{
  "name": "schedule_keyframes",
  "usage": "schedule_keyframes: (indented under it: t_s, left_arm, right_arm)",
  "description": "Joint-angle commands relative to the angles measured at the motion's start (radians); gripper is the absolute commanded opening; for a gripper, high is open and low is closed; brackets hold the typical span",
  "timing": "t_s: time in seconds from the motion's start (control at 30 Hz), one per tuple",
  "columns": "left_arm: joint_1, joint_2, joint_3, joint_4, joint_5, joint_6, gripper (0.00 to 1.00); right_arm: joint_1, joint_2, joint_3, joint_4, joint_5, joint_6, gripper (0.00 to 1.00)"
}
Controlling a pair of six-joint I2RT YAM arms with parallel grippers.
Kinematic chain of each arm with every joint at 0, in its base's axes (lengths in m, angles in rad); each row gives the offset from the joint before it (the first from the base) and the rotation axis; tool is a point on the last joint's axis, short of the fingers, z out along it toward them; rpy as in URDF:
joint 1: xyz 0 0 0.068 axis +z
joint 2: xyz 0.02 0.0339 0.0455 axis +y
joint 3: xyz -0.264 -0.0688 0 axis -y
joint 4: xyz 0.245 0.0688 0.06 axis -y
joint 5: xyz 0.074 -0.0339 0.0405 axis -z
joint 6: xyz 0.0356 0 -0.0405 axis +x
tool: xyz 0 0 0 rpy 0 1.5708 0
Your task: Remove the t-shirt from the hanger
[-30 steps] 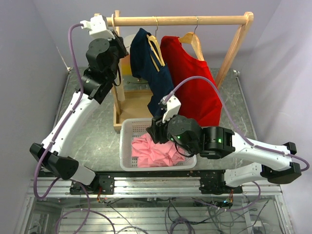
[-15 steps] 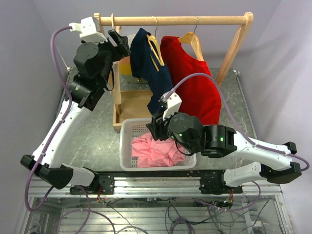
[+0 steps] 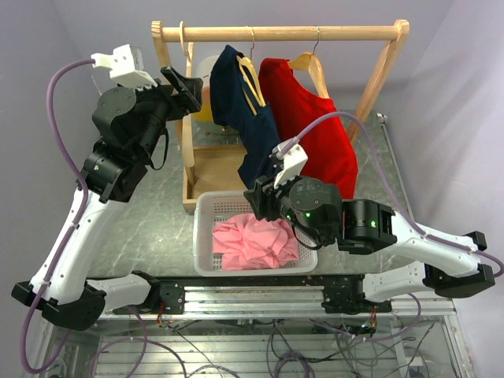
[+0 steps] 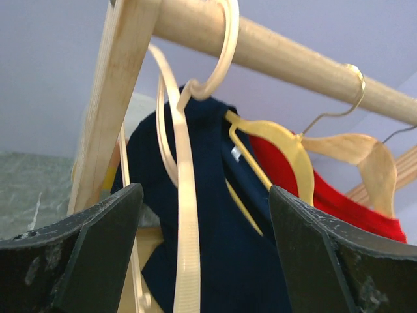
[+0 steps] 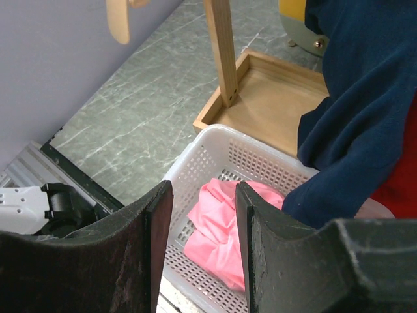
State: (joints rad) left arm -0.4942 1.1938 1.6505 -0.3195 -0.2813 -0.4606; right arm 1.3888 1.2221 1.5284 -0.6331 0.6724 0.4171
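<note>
Left end effector (image 3: 190, 85) has withdrawn, gaping, facing bare hanger (image 4: 186, 261); right end effector (image 5: 201, 195) parted above basket (image 5: 215, 140).

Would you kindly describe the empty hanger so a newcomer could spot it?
Find the wooden rail at the back of the table. Of its three hangers, take the leftmost hanger, beside the left post. It alone is bare; the others carry a navy shirt and a red shirt.
</note>
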Motion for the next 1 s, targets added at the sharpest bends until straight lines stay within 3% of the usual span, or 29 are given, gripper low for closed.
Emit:
schedule_keyframes:
  t_s: [0.0,0.17,0.27,0.47,0.63,0.73,0.87,0.97]
  left_arm:
    - [0.006,-0.041,0.006,-0.077,0.060,0.012,0.87]
    - [0.005,-0.031,0.160,-0.145,0.086,0.089,0.88]
    - [0.005,-0.008,0.260,-0.135,0.198,0.108,0.88]
    - [-0.003,0.118,0.400,-0.114,0.442,0.068,0.91]
    - [-0.078,0.227,0.460,-0.111,0.486,0.072,0.91]
    - [-0.116,0.289,0.502,-0.118,0.472,0.088,0.92]
    - [-0.132,0.339,0.529,-0.123,0.422,0.082,0.93]
    - [-0.133,0.362,0.523,-0.116,0.356,0.074,0.93]
  right_arm:
    - [0.002,-0.026,0.035,0.003,0.048,-0.024,0.43]
    - [0.003,-0.022,0.095,-0.087,0.135,-0.016,0.41]
    - [0.002,-0.025,0.155,-0.166,0.240,0.008,0.37]
    - [0.002,-0.070,0.177,-0.062,0.399,-0.065,0.28]
    - [-0.028,-0.012,0.247,-0.073,0.488,-0.084,0.28]
    - [-0.145,0.026,0.286,-0.088,0.422,-0.084,0.28]
    - [-0.388,0.055,0.280,-0.068,0.136,-0.073,0.27]
    - [-0.428,0.086,0.285,-0.039,0.085,-0.096,0.27]
